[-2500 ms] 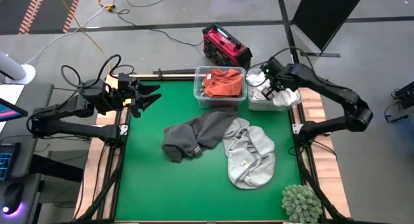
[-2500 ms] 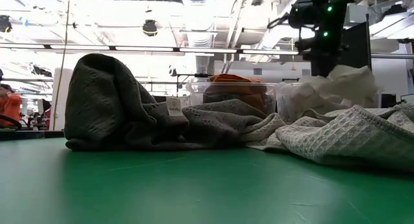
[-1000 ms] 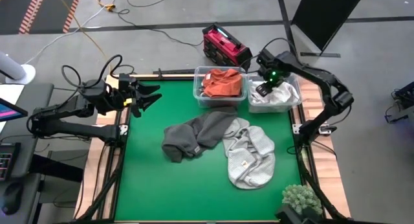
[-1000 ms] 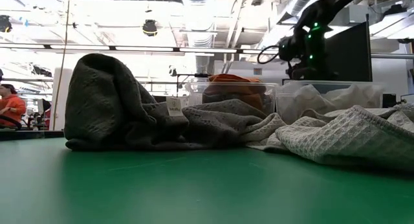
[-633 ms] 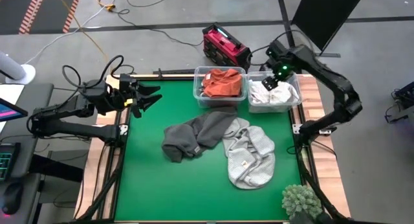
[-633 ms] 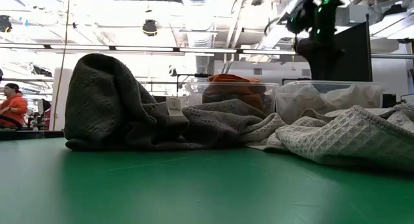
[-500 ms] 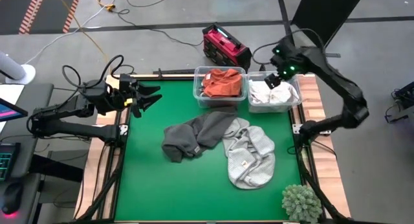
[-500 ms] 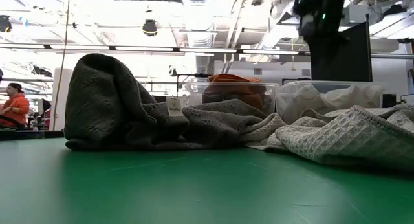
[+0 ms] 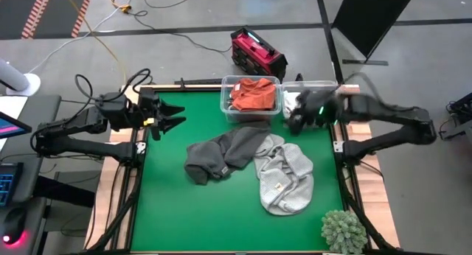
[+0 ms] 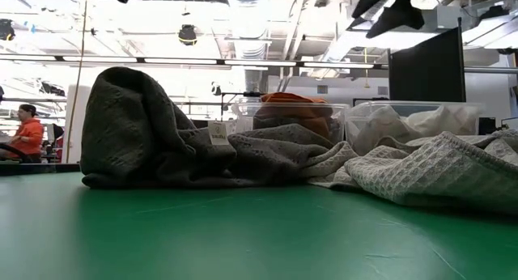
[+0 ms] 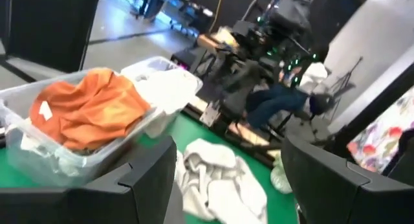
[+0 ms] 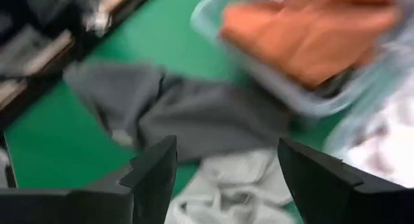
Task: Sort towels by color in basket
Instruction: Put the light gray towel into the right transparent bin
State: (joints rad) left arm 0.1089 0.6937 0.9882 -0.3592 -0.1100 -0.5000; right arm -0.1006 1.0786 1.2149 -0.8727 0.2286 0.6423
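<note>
A rust-orange towel [image 9: 252, 94] fills the left clear bin [image 9: 225, 111] at the table's far edge. A white towel [image 10: 437, 118] lies in the right bin [image 9: 317, 84]. On the green mat a dark grey towel [image 9: 221, 155] lies crumpled, and one end of a light grey towel [image 9: 284, 174] rests on its right part. My right gripper [image 9: 290, 124] hangs open above the mat just in front of the two bins, slanting down toward the grey towels [image 12: 194, 114]. My left gripper [image 9: 175, 116] waits open and level above the far left of the mat.
A green spiky plant ball [image 9: 343, 229] sits at the near right corner. A red and black case [image 9: 257, 52] lies on the floor behind the bins. A person in orange [image 10: 28, 130] sits far off in the room. Bare green mat spreads at the left and near sides.
My right gripper has risen out of the right bin, leaving the white towel lying in it. It has swung toward the table's middle and near side and now slants down toward the grey towels. My left gripper has turned slightly in place.
</note>
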